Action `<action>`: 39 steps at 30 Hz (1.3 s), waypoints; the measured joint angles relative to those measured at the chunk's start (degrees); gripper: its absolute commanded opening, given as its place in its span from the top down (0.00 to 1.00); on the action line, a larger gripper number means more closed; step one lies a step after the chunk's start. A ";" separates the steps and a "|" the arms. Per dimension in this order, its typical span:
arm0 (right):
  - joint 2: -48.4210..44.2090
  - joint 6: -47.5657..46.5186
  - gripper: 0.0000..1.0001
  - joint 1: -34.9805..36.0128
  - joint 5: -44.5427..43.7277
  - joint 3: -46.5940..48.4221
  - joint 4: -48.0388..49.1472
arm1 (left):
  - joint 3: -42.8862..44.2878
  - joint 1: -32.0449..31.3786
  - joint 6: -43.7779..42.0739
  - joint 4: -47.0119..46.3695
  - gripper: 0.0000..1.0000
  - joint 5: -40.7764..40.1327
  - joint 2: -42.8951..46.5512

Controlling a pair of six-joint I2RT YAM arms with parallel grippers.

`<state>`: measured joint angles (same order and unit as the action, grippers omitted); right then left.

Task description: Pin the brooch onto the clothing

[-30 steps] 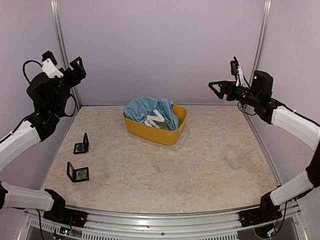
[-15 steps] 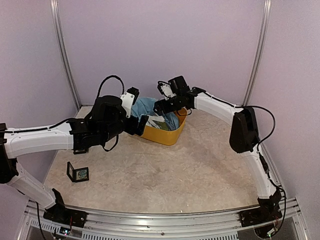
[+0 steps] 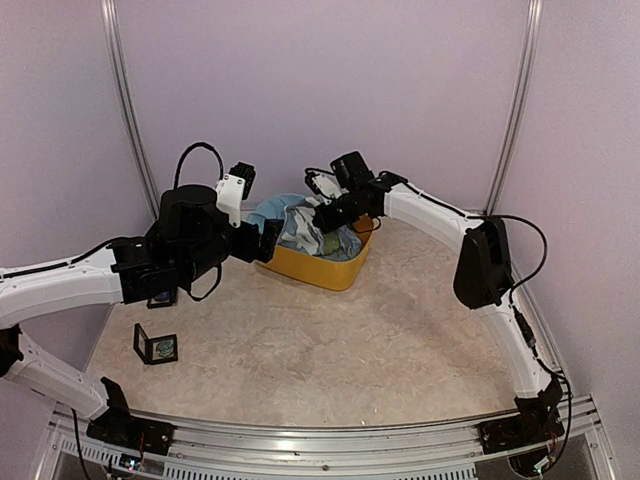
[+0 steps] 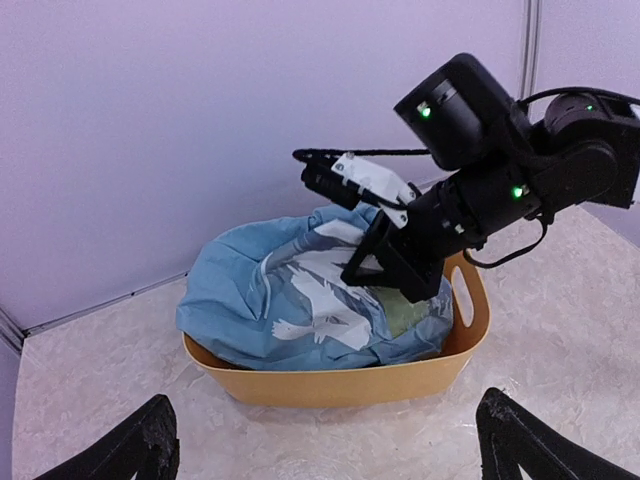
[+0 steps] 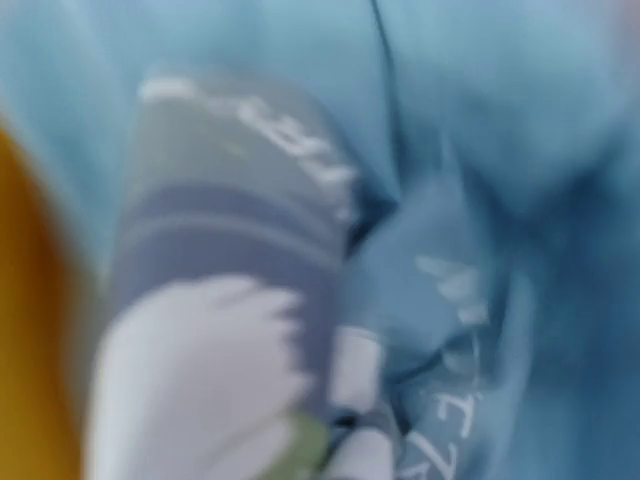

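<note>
The clothing [image 3: 287, 215], a light blue T-shirt with white print, lies bunched in a yellow basket [image 3: 335, 270]. My right gripper [image 3: 325, 215] reaches down into it from the right, its black fingers [image 4: 395, 270] pressed into the folds and shut on the fabric. The right wrist view is blurred and filled with blue cloth [image 5: 480, 150]. My left gripper [image 4: 330, 455] hovers open in front of the basket [image 4: 330, 385], near its left side, holding nothing. A bluish brooch sits in an open black case [image 3: 157, 346] at the table's left.
A second small black case [image 3: 160, 298] shows partly under my left arm. Lilac walls with metal posts close in the back and sides. The beige table [image 3: 400, 340] spreads in front of the basket.
Both arms swung down from raised side poses to the basket. The right gripper closed in the cloth. The left gripper drew back a little to the left.
</note>
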<state>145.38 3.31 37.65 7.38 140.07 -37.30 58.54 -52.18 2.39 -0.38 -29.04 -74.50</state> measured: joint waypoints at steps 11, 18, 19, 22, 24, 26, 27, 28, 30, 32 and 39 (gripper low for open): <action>-52.57 -3.56 1.00 -0.09 12.96 -21.44 16.70 | -1.53 0.92 0.37 -0.94 0.01 -2.71 12.57; -75.91 -3.63 1.00 0.07 -4.68 -38.51 19.98 | -2.25 1.46 0.39 -1.25 0.01 -2.49 11.72; -77.13 -3.45 1.00 0.07 -6.91 -41.88 19.45 | -2.25 1.49 0.42 -1.18 0.01 -2.23 10.86; -77.18 -3.15 1.00 0.04 -8.46 -52.26 14.88 | -2.23 1.49 0.46 -0.72 0.01 -0.92 8.26; -74.49 -2.54 0.53 0.00 -7.63 -57.72 10.38 | -2.10 1.49 0.42 -0.50 0.01 0.17 6.86; -69.48 -1.03 0.15 -0.02 -7.72 -62.79 5.75 | -1.60 1.49 0.11 -0.26 0.01 1.81 5.07; -67.04 -0.42 0.05 -0.07 -8.55 -65.35 3.32 | -1.25 1.49 -0.35 -0.17 0.01 2.75 4.15; -65.00 0.48 0.01 -0.48 -9.62 -67.60 0.61 | -0.87 1.49 -1.25 -0.15 0.01 3.98 3.21; -63.06 2.25 0.00 -2.08 -11.61 -69.75 -3.15 | 0.90 1.38 -4.37 1.03 0.01 7.43 0.35; -62.66 3.91 0.00 -5.22 -13.42 -70.55 -5.44 | 4.46 0.83 -8.46 3.06 0.01 10.97 -4.13; -62.77 7.43 0.00 -10.82 -14.56 -72.52 -3.58 | 16.50 -2.27 -26.62 8.52 0.05 22.21 -24.50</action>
<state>82.61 10.74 26.83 -7.18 67.55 -40.88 75.05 -54.46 -24.23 8.14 -6.83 -99.00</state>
